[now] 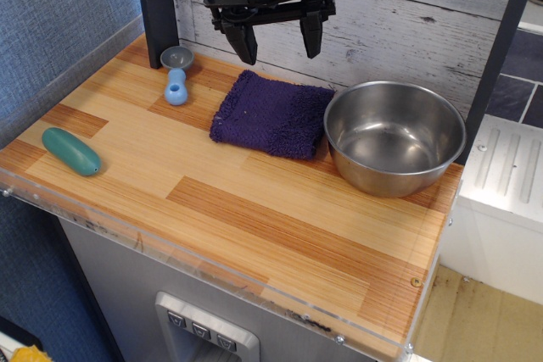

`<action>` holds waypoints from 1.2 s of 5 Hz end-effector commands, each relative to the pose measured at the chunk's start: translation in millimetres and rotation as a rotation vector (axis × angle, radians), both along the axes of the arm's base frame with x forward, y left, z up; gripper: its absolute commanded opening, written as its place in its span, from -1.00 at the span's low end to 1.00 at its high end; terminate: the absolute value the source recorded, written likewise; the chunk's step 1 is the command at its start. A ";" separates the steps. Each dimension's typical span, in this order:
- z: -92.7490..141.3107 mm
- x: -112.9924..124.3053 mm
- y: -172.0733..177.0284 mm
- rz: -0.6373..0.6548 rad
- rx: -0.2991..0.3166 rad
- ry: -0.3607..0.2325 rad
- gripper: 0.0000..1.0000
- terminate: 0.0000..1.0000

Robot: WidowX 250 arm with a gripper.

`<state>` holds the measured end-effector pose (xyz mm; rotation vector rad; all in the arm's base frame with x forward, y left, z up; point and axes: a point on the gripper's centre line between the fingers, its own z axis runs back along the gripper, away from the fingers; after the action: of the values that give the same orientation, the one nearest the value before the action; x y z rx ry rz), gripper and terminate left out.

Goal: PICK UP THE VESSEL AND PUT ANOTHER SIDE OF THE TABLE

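The vessel point(395, 136), a large shiny steel bowl with a rolled rim, stands upright and empty at the right end of the striped wood table point(254, 218), close to the back wall. My black gripper point(276, 38) hangs in the air at the back centre, above the far edge of a purple cloth. Its two fingers point(244, 40) are spread apart and hold nothing. The gripper is left of the bowl and well above it, apart from it.
A folded purple cloth point(271, 114) lies just left of the bowl, touching or nearly touching it. A small grey-cupped scoop with a blue handle point(176, 74) lies at the back left. A green oval object point(71, 151) lies near the front left edge. A dark post point(157, 6) stands at the back left.
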<state>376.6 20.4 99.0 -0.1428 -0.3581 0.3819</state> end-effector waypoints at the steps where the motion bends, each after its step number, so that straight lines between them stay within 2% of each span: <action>1: 0.0 0.0 0.0 0.000 0.000 0.000 1.00 -1.00; 4: -23.4 -0.5 -29.2 -0.117 -0.085 0.012 1.00 -1.00; 6: -40.3 -3.4 -55.5 -0.202 -0.053 0.043 1.00 -1.00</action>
<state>370.6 -34.2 45.0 -0.2144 -0.2507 0.2044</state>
